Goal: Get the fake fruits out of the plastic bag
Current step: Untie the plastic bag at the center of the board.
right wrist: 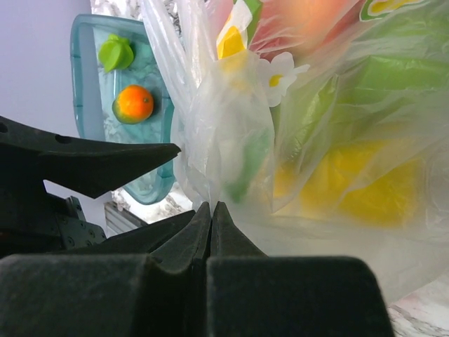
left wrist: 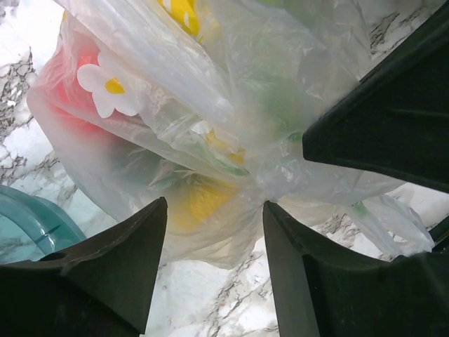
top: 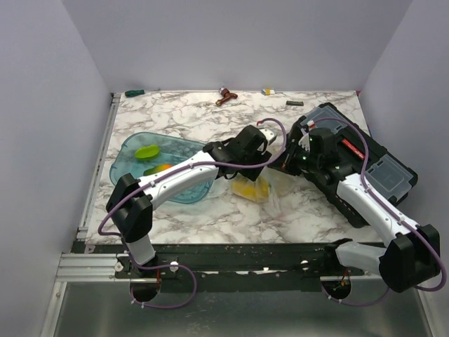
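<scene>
- Your left gripper [left wrist: 214, 210] was about half open and closing, with nothing clamped. The plastic bag [left wrist: 210, 105] bulged just beyond its two fingertips, and you could not tell from the wrist view whether they touched the film.
- Your right gripper [right wrist: 211, 214] was fully closed, its fingers meeting on a fold of the bag's film.
- The bag was at the middle of the marble table [top: 196, 116], between your two grippers, just right of the teal tray [top: 130, 151] and beside the black case [top: 379, 161].
- Some fake fruits were inside the bag and showed through the film: a yellow fruit [right wrist: 365, 189], a green fruit [right wrist: 337, 98] and a red fruit [left wrist: 70, 91].
- Two more lay in the tray, near each other: an orange fruit [right wrist: 133, 103] and a lime-green fruit [right wrist: 116, 53].
</scene>
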Motion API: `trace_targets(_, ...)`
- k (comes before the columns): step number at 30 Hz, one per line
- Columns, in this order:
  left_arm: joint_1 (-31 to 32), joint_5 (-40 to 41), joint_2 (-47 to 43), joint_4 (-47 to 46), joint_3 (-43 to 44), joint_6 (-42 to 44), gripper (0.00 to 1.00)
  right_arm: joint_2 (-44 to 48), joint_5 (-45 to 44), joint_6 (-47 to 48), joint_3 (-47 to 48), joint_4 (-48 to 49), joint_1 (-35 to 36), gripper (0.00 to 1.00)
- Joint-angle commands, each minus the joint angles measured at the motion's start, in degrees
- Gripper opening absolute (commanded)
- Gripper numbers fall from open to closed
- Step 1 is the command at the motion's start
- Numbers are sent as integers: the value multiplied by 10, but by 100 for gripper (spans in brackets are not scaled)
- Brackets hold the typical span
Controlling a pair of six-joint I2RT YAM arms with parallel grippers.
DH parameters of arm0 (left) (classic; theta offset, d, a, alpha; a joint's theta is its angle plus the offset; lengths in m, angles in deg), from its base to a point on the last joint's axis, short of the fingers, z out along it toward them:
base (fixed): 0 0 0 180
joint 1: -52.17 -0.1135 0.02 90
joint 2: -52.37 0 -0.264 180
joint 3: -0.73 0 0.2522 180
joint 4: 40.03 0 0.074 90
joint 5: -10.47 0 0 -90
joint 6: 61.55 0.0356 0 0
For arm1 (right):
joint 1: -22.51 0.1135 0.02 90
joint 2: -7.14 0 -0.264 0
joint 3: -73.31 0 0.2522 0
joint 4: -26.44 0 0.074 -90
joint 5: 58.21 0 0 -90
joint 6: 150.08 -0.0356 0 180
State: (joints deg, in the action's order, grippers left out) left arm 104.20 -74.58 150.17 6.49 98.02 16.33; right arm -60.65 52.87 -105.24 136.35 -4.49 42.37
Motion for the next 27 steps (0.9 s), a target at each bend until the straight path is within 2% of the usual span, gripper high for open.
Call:
trace_targets(1,16,29,15,7,24,17,53,10,34,-5,-11,17,-3,1)
trace_targets(4,21,38,13,8,25,24,44,10,43,-11,-17,23,-2,1)
trace_targets(5,20,38,13,10,26,24,37,12,45,-11,-22,28,-2,1)
trace_targets(7,21,44,7,12,27,24,15,15,40,-8,-27,32,-2,1)
trace_targets(10,21,66,-14,7,20,31,1,14,16,17,-14,2,-1,1)
trace_targets(12,21,81,-33,1,13,35,0,18,-28,43,0,-38,-2,1)
trace_targets(16,21,81,-95,-47,-31,40,0,41,-180,88,19,-113,-2,1)
trace_targets(19,21,61,-133,-73,-54,35,0,45,-234,113,20,-121,-2,1)
trace_targets(23,22,48,-153,-87,-68,35,0,25,-248,131,34,-146,3,10)
trace_targets(27,22,35,-145,-77,-60,36,0,17,-272,133,64,-165,53,25)
